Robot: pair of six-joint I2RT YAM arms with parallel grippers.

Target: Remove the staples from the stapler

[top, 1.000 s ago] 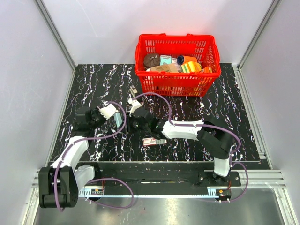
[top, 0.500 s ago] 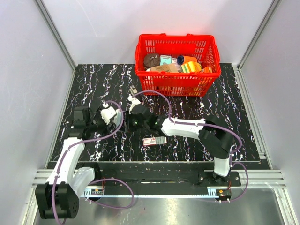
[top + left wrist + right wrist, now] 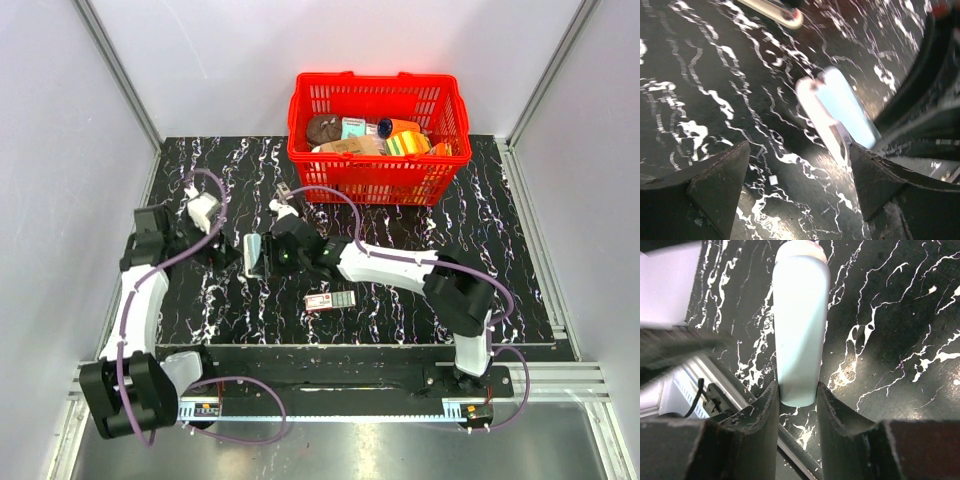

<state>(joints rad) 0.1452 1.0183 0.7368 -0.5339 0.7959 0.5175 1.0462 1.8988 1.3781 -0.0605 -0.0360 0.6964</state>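
Pinching pale blue object (image 3: 800, 325) in right claw (image 3: 796, 392), left claw (image 3: 797, 155) agape

The basket (image 3: 370, 182) stood at the back of the table (image 3: 500, 260), right of its middle, with packets and cans (image 3: 385, 128) heaped inside it. A small long object lay on the table just before the basket's front left corner. Nearer the arms and left of the table's middle was the pill-shaped stapler (image 3: 254, 257). One end sat between the fingers of the right gripper (image 3: 268, 255), which touched it on both sides. The left gripper (image 3: 799, 146) was to the left of that object, apart from it, fingers spread. A small flat box (image 3: 330, 301) lay on the table right of the pill-shaped object and nearer the arms' bases.
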